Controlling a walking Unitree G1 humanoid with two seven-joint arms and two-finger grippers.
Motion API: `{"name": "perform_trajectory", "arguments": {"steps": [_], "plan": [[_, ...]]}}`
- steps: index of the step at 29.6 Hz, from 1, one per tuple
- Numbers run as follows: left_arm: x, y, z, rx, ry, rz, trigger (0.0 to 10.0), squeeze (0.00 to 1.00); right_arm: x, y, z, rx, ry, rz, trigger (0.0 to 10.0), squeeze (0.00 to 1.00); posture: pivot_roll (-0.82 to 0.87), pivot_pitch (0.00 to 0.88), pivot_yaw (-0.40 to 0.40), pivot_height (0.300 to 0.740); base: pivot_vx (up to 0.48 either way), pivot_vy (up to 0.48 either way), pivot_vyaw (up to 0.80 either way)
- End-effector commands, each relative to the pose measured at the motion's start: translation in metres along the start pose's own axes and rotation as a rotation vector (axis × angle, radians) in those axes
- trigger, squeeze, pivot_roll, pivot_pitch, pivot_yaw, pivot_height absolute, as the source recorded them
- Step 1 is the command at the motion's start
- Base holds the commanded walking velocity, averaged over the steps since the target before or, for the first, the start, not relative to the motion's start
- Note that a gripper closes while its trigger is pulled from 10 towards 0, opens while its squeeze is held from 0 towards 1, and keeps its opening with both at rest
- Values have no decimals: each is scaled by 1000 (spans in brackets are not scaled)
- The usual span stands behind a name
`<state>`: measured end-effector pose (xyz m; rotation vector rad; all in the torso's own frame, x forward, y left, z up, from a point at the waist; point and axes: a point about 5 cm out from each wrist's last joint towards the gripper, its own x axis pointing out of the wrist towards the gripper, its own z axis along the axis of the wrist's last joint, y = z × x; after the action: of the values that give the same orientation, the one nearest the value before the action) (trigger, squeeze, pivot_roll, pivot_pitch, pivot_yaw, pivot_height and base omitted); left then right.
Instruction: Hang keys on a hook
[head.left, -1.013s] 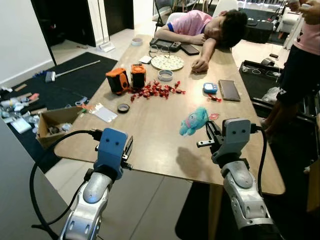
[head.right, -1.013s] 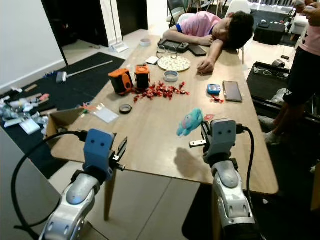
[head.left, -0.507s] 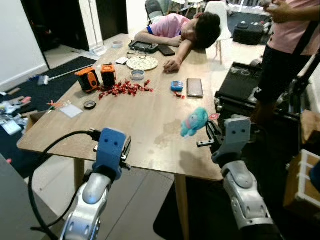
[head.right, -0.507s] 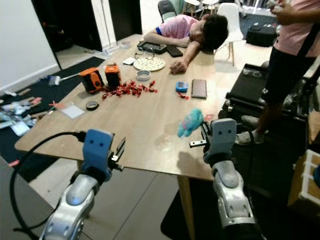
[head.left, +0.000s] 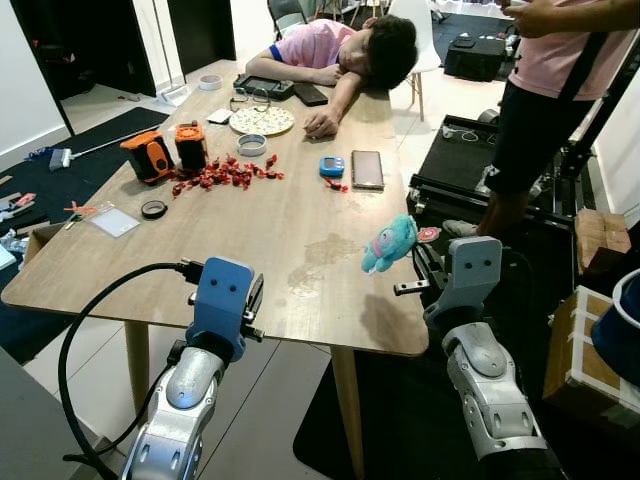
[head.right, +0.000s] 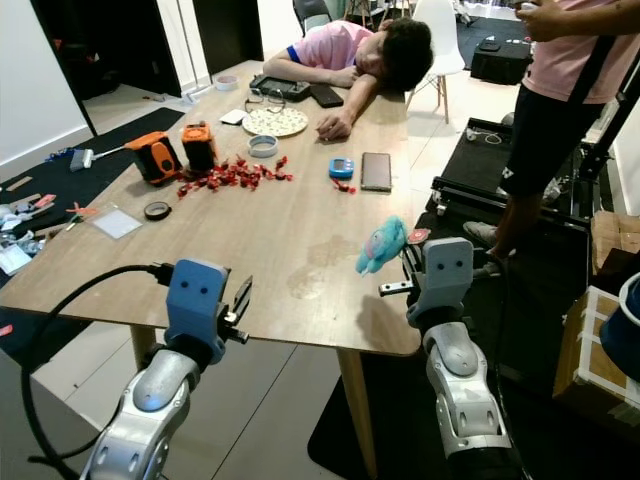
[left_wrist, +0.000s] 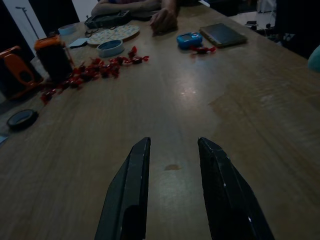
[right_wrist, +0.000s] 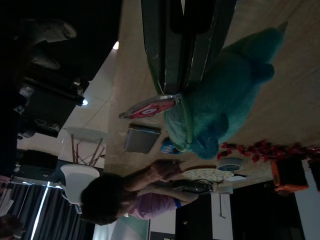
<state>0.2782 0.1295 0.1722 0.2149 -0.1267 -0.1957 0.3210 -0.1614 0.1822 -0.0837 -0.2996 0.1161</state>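
Note:
The keys hang from a teal plush keychain with a red round tag. My right gripper is shut on them, held above the near right corner of the wooden table. In the right wrist view the plush, its metal ring and the red tag dangle from the closed fingers. My left gripper hovers over the table's near edge. It stands open with nothing between its fingers.
A person sleeps with head on the far end of the table. Another person stands at the right beside a black case. Red candies, orange tape measures, a phone and a plate lie on the table.
The whole view has swung to the right, so the table sits further left and the standing person shows more fully. Both grippers have moved sideways and the right one still holds the keys.

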Motion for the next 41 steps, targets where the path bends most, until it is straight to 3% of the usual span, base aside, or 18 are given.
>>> {"name": "perform_trajectory", "arguments": {"steps": [1,16,41], "plan": [[-2,-1,-3,-1,17,1,10000,0,-1,0,-2,4,7,1,10000,0,106,122,4,740,0,0,0],[-2,-2,-3,-1,19,-2,10000,0,-1,1,-2,1,5,11,10000,0,105,118,2,740,0,0,31],[-2,-2,-4,3,21,-2,10000,0,-1,2,-4,-11,17,21,10000,0,107,118,0,740,0,0,785]]}}
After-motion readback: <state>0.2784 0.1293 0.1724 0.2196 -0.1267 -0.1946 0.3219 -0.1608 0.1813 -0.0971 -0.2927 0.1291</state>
